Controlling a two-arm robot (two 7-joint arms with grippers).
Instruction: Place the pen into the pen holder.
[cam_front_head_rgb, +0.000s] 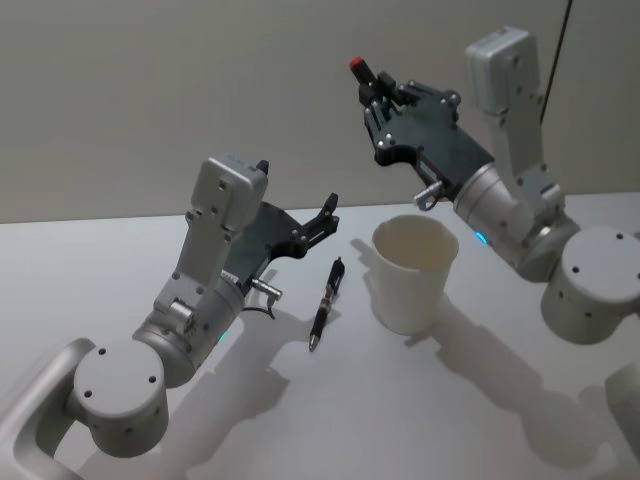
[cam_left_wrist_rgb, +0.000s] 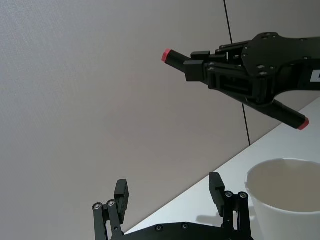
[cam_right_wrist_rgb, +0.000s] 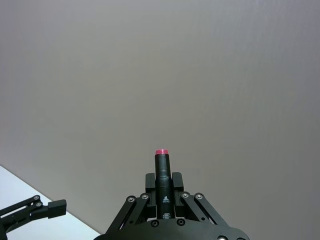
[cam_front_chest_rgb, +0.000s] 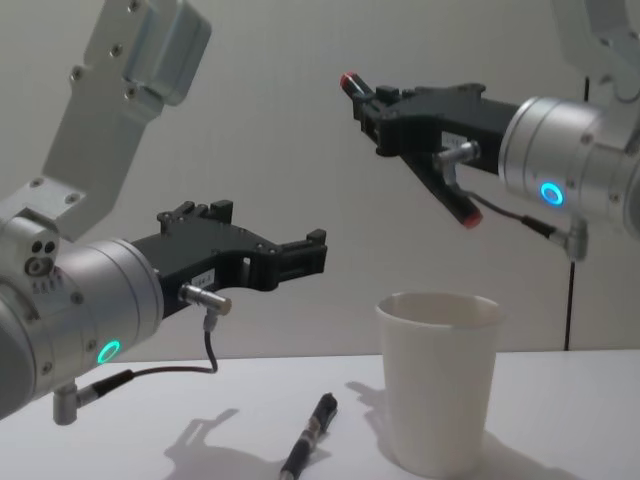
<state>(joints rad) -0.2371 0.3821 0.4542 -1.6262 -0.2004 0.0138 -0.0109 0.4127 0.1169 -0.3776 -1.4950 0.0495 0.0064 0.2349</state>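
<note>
A black pen (cam_front_head_rgb: 325, 303) lies flat on the white table, just left of the pen holder (cam_front_head_rgb: 412, 275), an upright white paper cup. My left gripper (cam_front_head_rgb: 300, 200) hovers open above the table, left of that pen and apart from it; in the left wrist view its fingers (cam_left_wrist_rgb: 121, 192) stand wide with nothing between them. My right gripper (cam_front_head_rgb: 375, 88) is raised above and behind the cup, shut on a second black pen with red ends (cam_front_chest_rgb: 452, 197), which slants through its fingers. That pen's red tip (cam_right_wrist_rgb: 161, 152) points up toward the wall.
The white table (cam_front_head_rgb: 450, 400) runs back to a plain grey wall. Both arms' large elbow housings (cam_front_head_rgb: 115, 395) sit low at the near left and right. The cup (cam_front_chest_rgb: 440, 390) is the only tall object on the table.
</note>
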